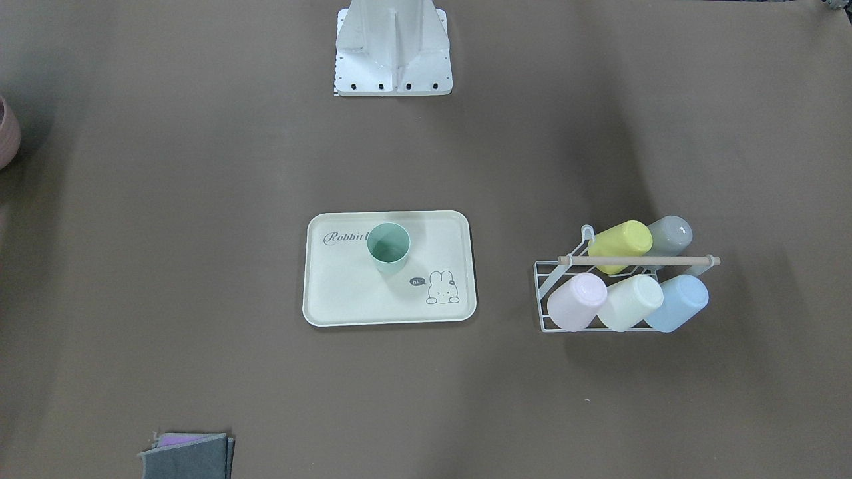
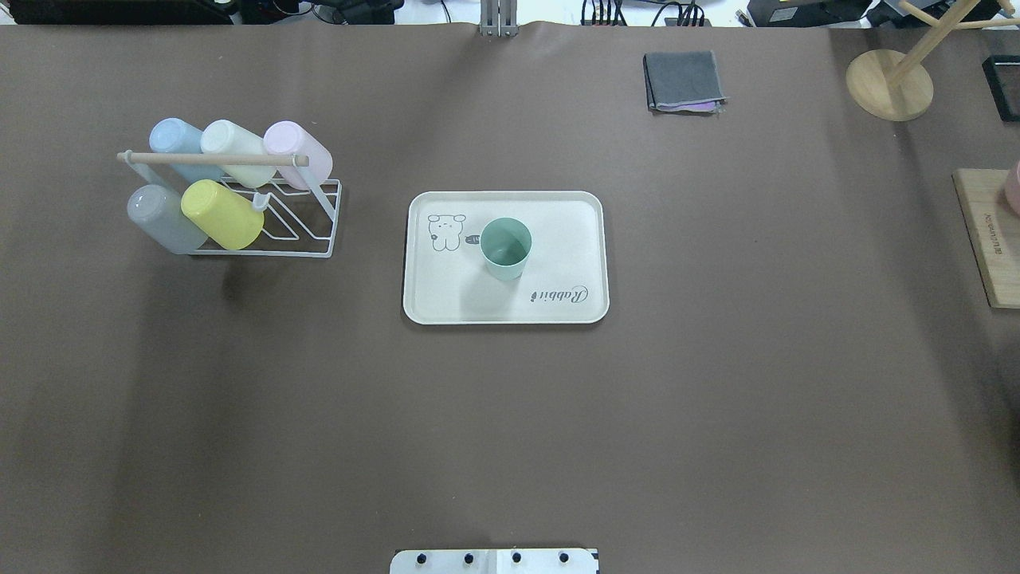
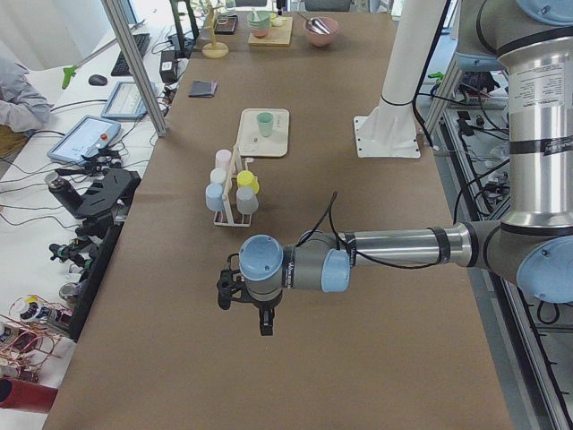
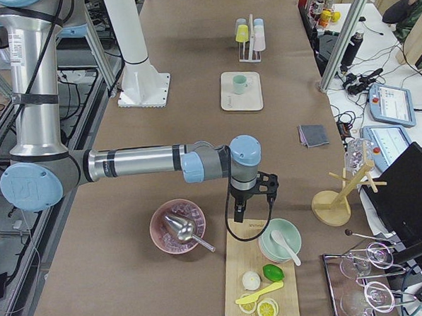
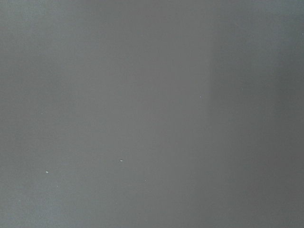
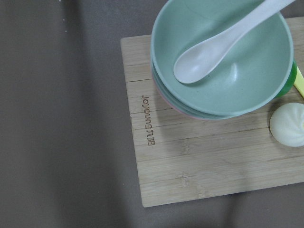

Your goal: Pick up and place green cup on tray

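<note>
Mint bowl (image 6: 223, 57) and board (image 6: 190, 161), branded "Joyoung", fill the right wrist view. Upright on the "Rabbit" tray (image 1: 346, 299) stands the green cup (image 1: 388, 247). Only side views show the left claw (image 3: 263, 319) and right claw (image 4: 238, 212); open or closed, I cannot tell.

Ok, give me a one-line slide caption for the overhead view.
Green cup stands upright on the cream tray; five other cups rest on the wire rack to its left.

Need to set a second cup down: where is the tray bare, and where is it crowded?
Widest bare patch: the robot's-right half of the tray, between the green cup and that rim. A smaller one lies between the bunny drawing and the near rim. Crowded: the rack, five cups packed together.
</note>
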Tool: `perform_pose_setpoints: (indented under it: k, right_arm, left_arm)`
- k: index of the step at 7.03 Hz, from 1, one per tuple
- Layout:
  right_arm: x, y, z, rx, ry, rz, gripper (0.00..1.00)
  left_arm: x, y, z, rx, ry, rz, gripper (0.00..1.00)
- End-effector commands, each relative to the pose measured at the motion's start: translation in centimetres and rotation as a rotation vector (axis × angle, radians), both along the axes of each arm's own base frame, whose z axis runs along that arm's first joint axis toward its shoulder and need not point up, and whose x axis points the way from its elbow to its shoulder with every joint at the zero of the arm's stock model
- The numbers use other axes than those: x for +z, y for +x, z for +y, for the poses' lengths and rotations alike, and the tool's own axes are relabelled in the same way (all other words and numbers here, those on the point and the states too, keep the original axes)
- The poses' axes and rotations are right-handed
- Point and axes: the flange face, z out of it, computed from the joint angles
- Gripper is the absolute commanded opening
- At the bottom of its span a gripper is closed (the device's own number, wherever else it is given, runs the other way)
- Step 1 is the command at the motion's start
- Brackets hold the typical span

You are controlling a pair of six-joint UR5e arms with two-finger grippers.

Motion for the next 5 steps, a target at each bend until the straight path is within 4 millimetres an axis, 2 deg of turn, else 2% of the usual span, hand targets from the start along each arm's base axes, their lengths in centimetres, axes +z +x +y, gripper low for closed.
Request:
perform_pose_setpoints:
  k: [1,5]
  right_arm:
    - [0.33,0.07,0.0,0.001,-0.003,0.008,1.0]
    - [0.49,0.06,-0.65,0.001,-0.002,0.015,1.0]
  left_arm:
    - [0.09,0.0,0.06,0.0,-0.002,0.0,0.98]
    - [0.1,0.0,0.07,0.0,-0.004,0.0,0.98]
